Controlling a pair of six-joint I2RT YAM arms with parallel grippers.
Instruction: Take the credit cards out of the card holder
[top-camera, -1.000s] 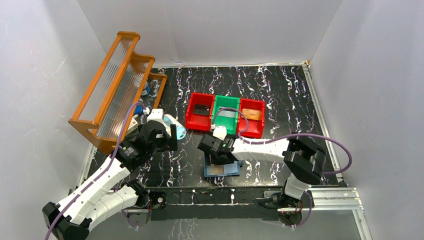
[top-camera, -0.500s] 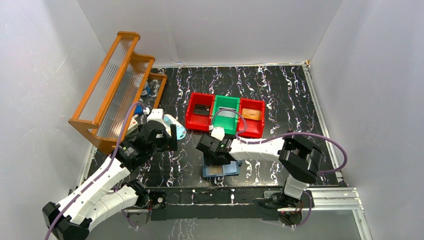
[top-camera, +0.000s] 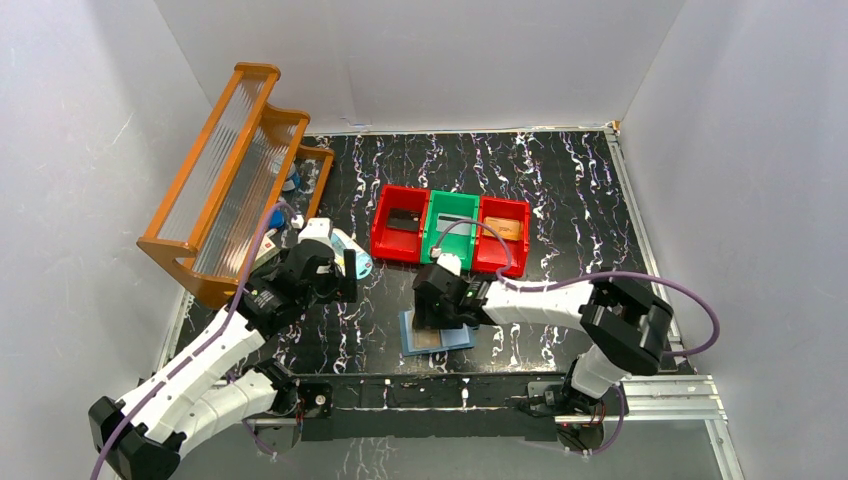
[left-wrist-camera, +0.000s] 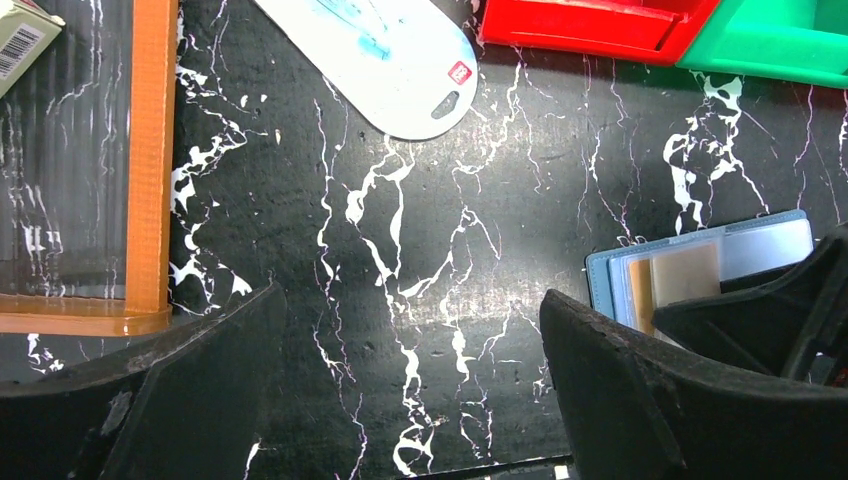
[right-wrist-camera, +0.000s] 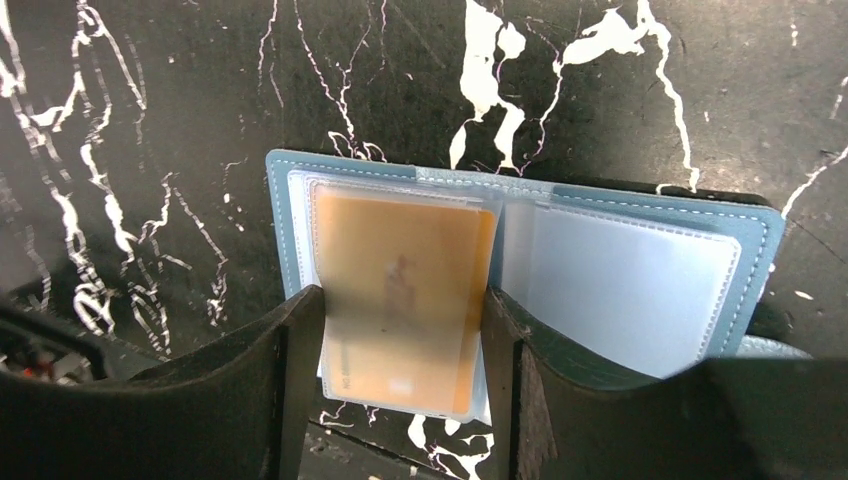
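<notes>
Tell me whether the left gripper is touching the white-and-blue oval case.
Apart. The left wrist view shows bare table between the left gripper and the white-and-blue oval case.

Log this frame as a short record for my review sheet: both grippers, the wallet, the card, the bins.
left gripper: open, holding nothing, above the table
right gripper: down on the card holder, jaws spread to either side of the tan-orange card
card holder: lying open and flat
tan-orange card: in its clear pocket
bins: red, green, red in a row, something flat in each
</notes>
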